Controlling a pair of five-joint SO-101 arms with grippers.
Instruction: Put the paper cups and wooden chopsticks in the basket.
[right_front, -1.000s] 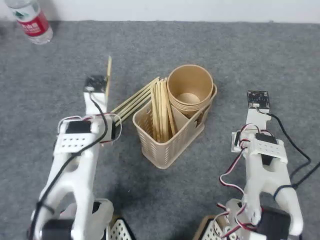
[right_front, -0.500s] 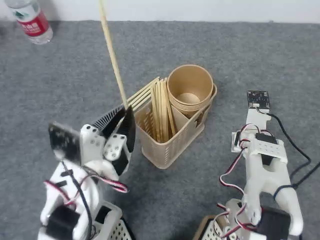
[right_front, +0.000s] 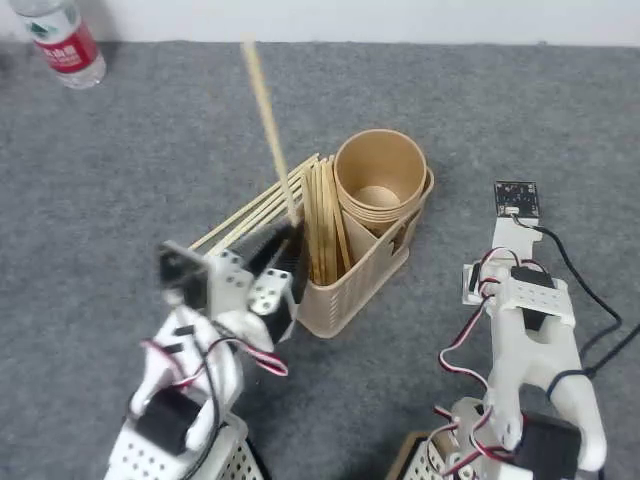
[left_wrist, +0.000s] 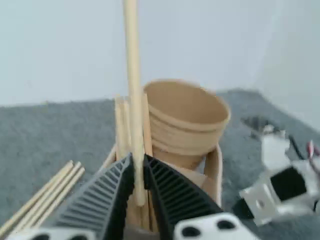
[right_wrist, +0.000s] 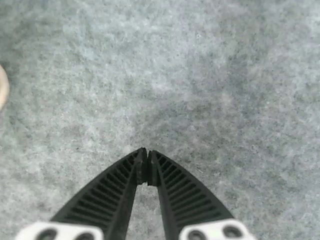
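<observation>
Long pale wooden chopstick (right_front: 270, 130) stands tilted at the rim of the beige ribbed plastic basket (right_front: 345, 290), pinched low by the left gripper (left_wrist: 138, 167); the left wrist view shows that grip up close. Stacked brown paper cups (right_front: 380, 165) sit inside. The right gripper (right_wrist: 146, 170), pressed together, hangs over grey carpet (right_wrist: 200, 75).

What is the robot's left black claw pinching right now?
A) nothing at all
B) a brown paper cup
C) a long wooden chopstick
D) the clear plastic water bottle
C: the left gripper is shut on a long pale wooden chopstick that sticks up above the beige plastic basket, while the stacked brown paper cups sit in the basket apart from the gripper.
</observation>
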